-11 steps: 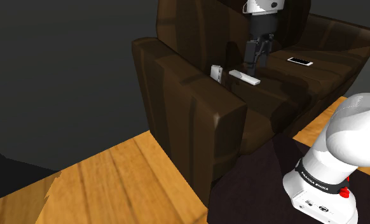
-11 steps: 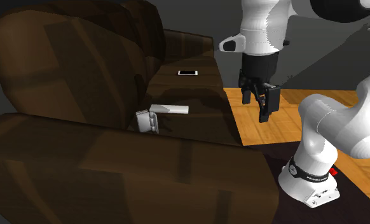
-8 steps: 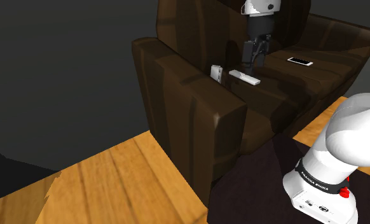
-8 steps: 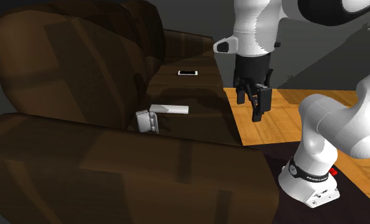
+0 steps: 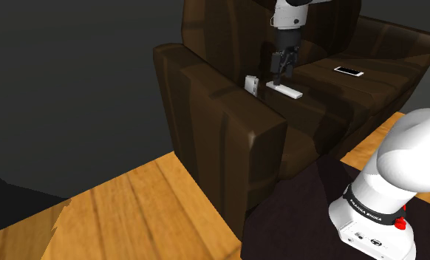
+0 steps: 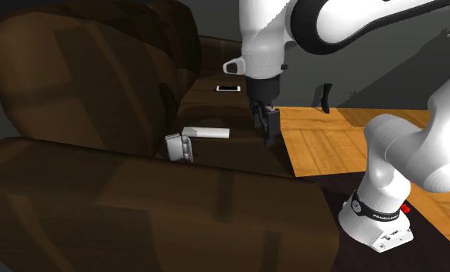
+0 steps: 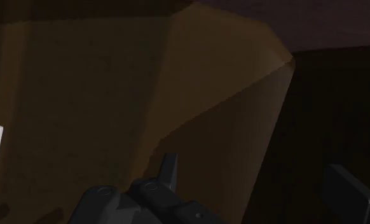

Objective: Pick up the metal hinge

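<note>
Approach step, nothing grasped yet. The pale hinge (image 6: 204, 132) stands on the brown sofa (image 6: 76, 85) seat by the armrest, a separate white bar lying flat beside it. Your hand (image 6: 266, 130) hangs over the seat near the flat bar's end, fingers apart, gripping nothing, not touching it. Next, I'd judge: shift past the flat bar to over the hinge, lower, straddle, close. Count: one hinge, one white bar, one phone (image 6: 229, 88), one sofa, one hand.
</note>
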